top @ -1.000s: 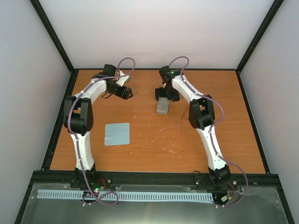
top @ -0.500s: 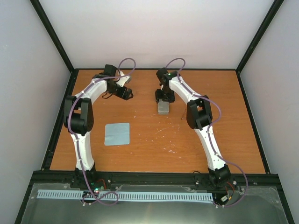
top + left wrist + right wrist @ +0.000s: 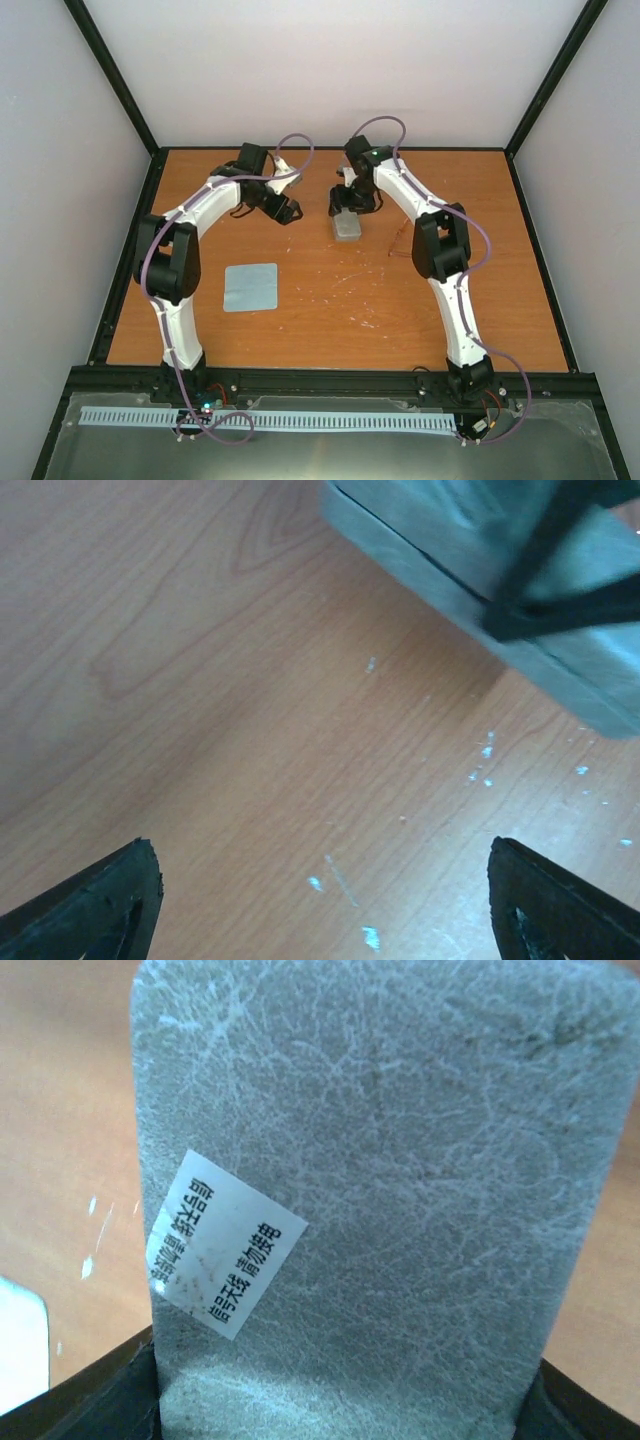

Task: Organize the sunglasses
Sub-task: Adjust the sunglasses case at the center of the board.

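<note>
My right gripper holds the closed grey box (image 3: pixel 347 228) a little above the back middle of the table. My right gripper (image 3: pixel 350 204) reaches down over its far end. In the right wrist view the box (image 3: pixel 380 1160), with a white label, fills the space between my right gripper's (image 3: pixel 345 1400) fingers, which press on its two long sides. My left gripper (image 3: pixel 289 211) is open and empty just left of the box, low over bare wood (image 3: pixel 325 900). A corner of the box (image 3: pixel 450 550) shows there. The sunglasses (image 3: pixel 398 240) are a thin reddish-brown line right of the box, partly hidden by my right arm.
A flat pale blue-grey cloth (image 3: pixel 250 287) lies on the left half of the table, nearer the front. Black frame rails run along the table's edges (image 3: pixel 130 260). White walls stand behind and at both sides.
My left gripper has moved right, toward the box. My right arm has shifted its pose over the box, and the box has turned slightly and been lifted a little off the table.
</note>
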### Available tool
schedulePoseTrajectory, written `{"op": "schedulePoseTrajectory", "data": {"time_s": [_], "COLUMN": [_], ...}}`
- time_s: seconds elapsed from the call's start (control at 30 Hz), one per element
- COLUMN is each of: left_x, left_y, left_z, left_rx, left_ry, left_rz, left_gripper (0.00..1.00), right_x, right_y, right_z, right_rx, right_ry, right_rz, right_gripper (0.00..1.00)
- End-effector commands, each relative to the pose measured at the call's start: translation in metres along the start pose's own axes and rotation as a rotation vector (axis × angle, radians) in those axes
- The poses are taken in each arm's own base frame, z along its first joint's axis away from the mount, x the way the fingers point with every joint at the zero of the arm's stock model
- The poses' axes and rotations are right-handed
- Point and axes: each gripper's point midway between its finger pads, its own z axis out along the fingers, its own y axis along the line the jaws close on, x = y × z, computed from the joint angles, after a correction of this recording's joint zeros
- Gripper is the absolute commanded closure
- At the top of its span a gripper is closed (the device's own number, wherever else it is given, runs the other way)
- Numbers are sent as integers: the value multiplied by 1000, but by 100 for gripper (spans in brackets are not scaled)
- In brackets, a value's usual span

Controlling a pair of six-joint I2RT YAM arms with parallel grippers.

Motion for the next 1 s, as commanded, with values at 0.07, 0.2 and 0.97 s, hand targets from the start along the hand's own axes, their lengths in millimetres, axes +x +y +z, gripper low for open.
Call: {"op": "schedulePoseTrajectory", "data": {"time_s": [0.07,0.2,0.97], "left_x": [-18,-19,-8], "left_y": [31,44,-13], "left_z": [-19,-17,-14], "left_rx": [-7,2,-5], "left_ry": [-74,-91,26], "left_rz": [102,172,-14], "left_gripper": [12,12,6], "right_x": [71,98,-38], "right_y": [22,2,33], "right_z": [-34,-32,-5], "right_rx": [-71,104,-16], "right_ry": [132,175,-259], "right_rz": [-256,-322,763], "right_gripper": [55,54,85]}}
